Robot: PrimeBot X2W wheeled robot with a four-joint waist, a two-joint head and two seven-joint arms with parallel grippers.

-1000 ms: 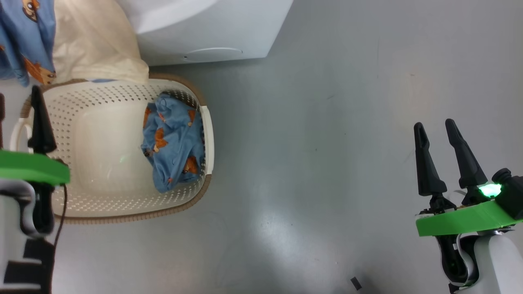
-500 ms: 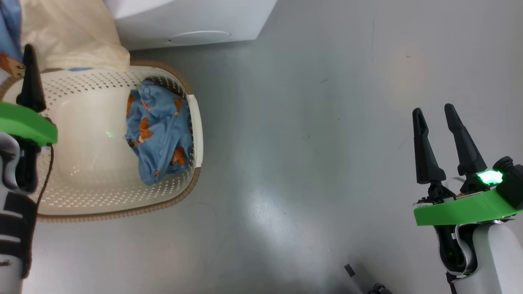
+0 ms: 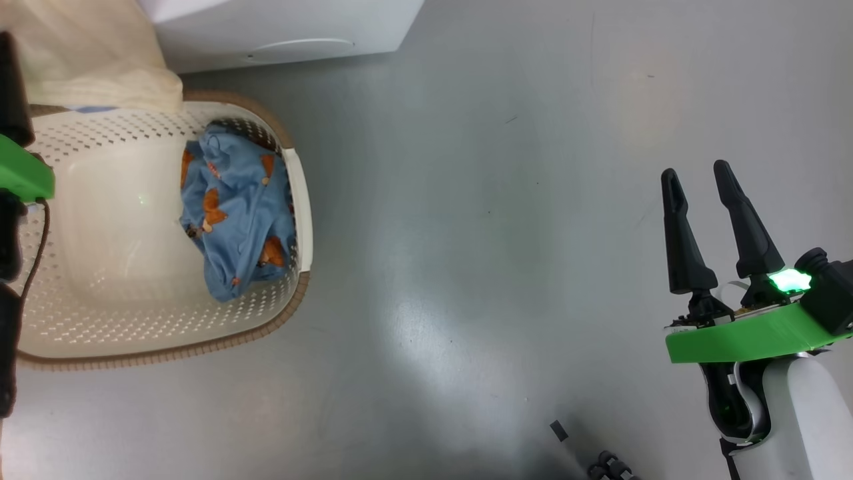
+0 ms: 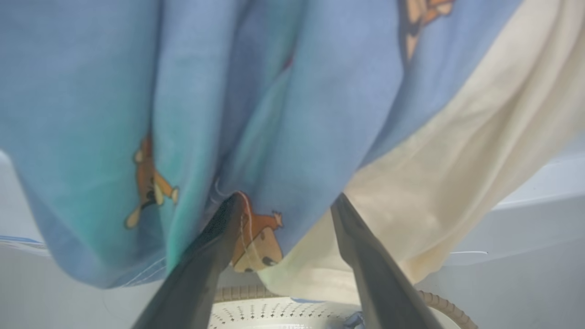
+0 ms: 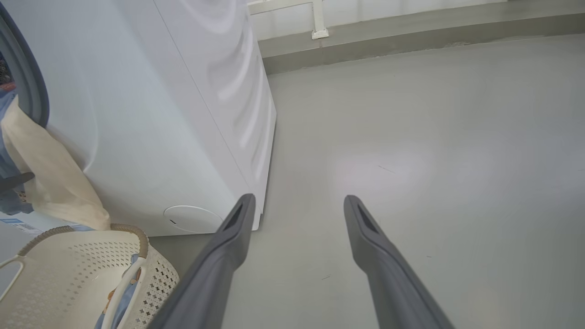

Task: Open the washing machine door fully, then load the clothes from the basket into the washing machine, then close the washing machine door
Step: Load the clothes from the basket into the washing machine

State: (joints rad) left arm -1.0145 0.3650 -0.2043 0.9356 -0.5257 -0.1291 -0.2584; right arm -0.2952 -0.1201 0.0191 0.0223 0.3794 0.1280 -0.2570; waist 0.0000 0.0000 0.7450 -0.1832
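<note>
The basket (image 3: 303, 200) stands on the floor at the head view's left, with a blue animal-print piece of the clothes (image 3: 233, 220) against its right wall. More clothes, blue (image 4: 205, 114) and cream (image 3: 86, 60), hang from the washing machine (image 3: 280, 27) down to the basket's far rim. My left gripper (image 4: 283, 201) is open, its tips against the hanging blue cloth's lower edge; one finger (image 3: 10, 87) shows at the head view's left edge. My right gripper (image 3: 696, 172) is open and holds nothing, above bare floor far right. The washing machine door is out of view.
The machine's white front with its round lower flap (image 5: 192, 218) and grey gasket (image 5: 27, 87) shows in the right wrist view. Grey floor (image 3: 500, 233) stretches between basket and right arm. A wall base (image 5: 411, 32) runs beyond the machine.
The head camera has shifted, sliding the whole scene left and up. Relative to the basket, my left gripper has moved down and toward the hanging clothes. The right gripper keeps its pose.
</note>
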